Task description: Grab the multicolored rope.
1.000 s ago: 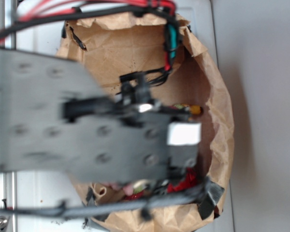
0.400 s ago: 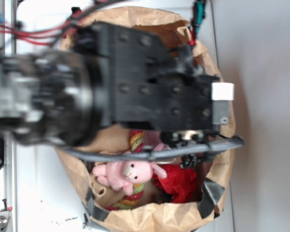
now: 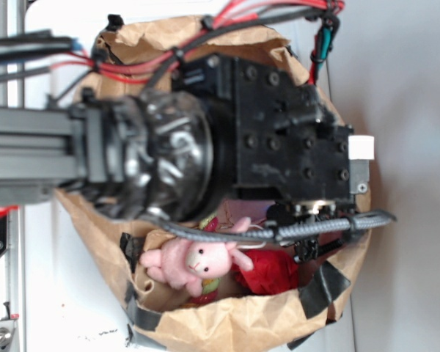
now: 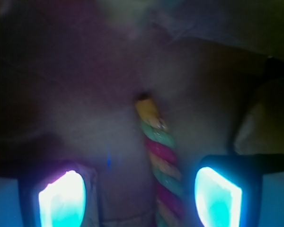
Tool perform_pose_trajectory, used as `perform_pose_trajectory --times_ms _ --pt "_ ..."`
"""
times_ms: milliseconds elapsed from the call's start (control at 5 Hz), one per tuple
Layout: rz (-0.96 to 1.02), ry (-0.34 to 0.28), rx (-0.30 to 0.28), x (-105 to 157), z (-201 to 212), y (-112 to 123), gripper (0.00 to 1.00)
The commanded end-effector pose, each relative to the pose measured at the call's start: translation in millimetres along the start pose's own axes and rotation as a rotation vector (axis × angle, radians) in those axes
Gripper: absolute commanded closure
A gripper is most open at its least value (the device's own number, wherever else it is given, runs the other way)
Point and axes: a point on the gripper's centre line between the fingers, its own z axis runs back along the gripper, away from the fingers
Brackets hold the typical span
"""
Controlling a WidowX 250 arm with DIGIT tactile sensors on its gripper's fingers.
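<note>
In the wrist view the multicolored rope [image 4: 158, 151], twisted in yellow, green and pink strands, runs from the middle of the picture down to the bottom edge. It lies between my gripper's [image 4: 139, 196] two glowing fingertips, nearer the right pad [image 4: 217, 197] than the left pad [image 4: 62, 198]. The jaws stand wide apart and touch nothing: the gripper is open. In the exterior view the black arm [image 3: 279, 139] hangs over the paper bag [image 3: 227, 323] and hides the fingers. Only a short bit of the rope [image 3: 207, 221] shows there.
A pink plush bunny [image 3: 194, 260] lies in the bag's lower part, with a red cloth [image 3: 270, 271] beside it. The bag's crumpled brown walls rise all round, patched with black tape [image 3: 324, 290]. Cables [image 3: 330, 224] trail under the arm.
The arm has swung up and right in the exterior view, uncovering the bunny and red cloth. Since 0.4 s ago it has shifted slightly right and hides more of the rope.
</note>
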Motion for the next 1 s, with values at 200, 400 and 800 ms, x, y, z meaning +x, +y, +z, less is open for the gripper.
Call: perform_pose_trajectory --times_ms 200,400,800 --pt "-0.100 -0.049 -0.025 -22.9 -1.7 8.9 0.00" --pt "-0.108 -0.048 -0.015 -21.0 -2.6 8.7 0.00" --pt "-0.106 -0.021 0.018 -18.5 -2.5 9.0 0.00"
